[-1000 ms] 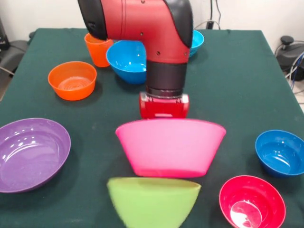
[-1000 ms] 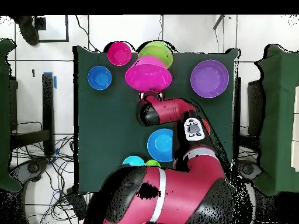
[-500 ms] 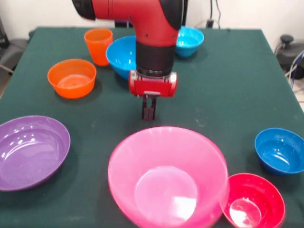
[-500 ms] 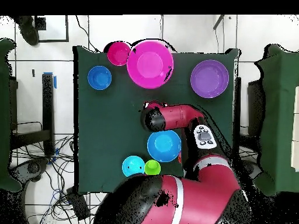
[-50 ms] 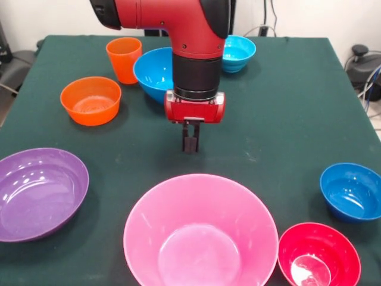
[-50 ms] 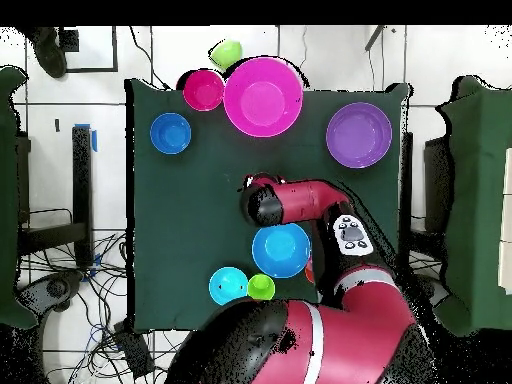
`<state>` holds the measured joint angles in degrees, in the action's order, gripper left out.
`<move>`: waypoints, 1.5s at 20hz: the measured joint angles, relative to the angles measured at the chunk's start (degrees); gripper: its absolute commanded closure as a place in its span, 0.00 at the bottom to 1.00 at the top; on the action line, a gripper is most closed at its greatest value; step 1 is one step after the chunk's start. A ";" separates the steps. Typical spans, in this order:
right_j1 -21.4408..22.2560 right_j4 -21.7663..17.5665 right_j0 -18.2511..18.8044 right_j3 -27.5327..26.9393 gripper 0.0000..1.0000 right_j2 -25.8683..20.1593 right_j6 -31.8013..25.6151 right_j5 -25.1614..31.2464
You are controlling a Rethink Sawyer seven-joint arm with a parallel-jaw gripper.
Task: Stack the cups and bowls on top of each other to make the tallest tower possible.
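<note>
1. A robotics lab: a red and black robot arm (image 5: pixel 193 42) works over a dark green cloth-covered table (image 5: pixel 286 89).
2. Beyond the pincer (image 5: pixel 190 145), tangled black cables (image 6: pixel 70 285) cross a pale tiled floor (image 6: pixel 330 55).

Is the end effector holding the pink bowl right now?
No. In the front view the end effector hangs over bare cloth, holding nothing, while the pink bowl sits upright on the table apart from it.
</note>
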<state>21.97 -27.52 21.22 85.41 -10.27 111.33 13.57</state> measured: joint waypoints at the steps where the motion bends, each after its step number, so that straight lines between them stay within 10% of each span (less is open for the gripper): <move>1: 0.00 -0.01 0.00 0.02 1.00 -0.22 0.00 0.00; 30: 8.55 1.79 0.64 4.91 1.00 -2.38 0.00 9.05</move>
<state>30.52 -25.73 21.86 90.32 -12.65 111.33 22.62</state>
